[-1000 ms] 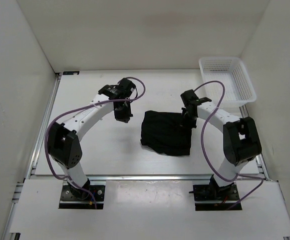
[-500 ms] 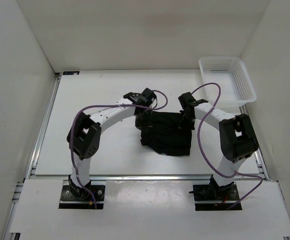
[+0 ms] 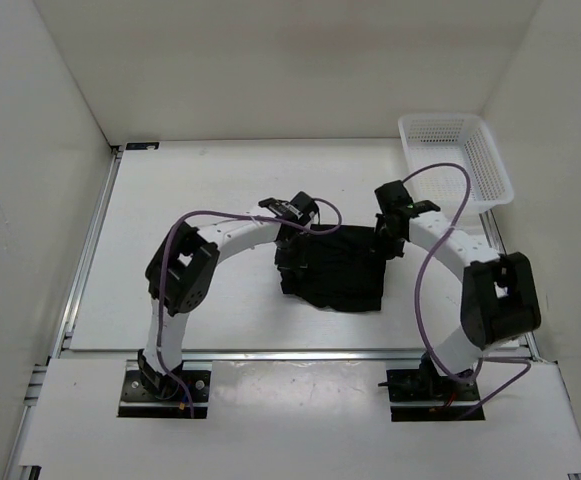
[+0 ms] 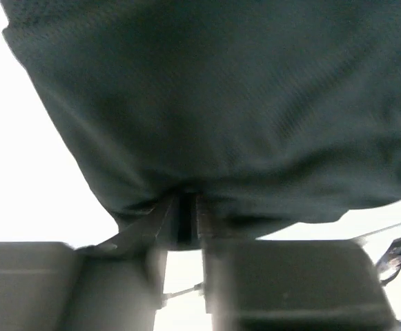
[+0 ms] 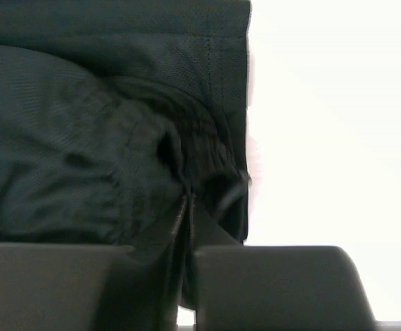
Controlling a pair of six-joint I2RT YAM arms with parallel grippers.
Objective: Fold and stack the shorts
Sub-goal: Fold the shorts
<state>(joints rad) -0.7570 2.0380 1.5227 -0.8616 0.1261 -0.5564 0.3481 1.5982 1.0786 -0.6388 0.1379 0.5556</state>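
Observation:
The black shorts (image 3: 332,268) lie folded into a rough square in the middle of the table. My left gripper (image 3: 288,250) is at their far left edge. In the left wrist view the shorts (image 4: 221,103) fill the frame, and my left gripper (image 4: 186,203) has its jaws almost together but opening at the cloth edge. My right gripper (image 3: 386,244) is at the far right corner. In the right wrist view my right gripper (image 5: 188,201) is shut on bunched folds of the shorts (image 5: 83,158).
A white mesh basket (image 3: 492,165) stands at the far right corner, next to the right wall. White walls close in the table on the left, back and right. Purple cables loop above both arms.
My left arm has swung right from bare table to the shorts' left edge and its gripper is opening there. My right gripper has shifted slightly right, staying at the shorts' right corner.

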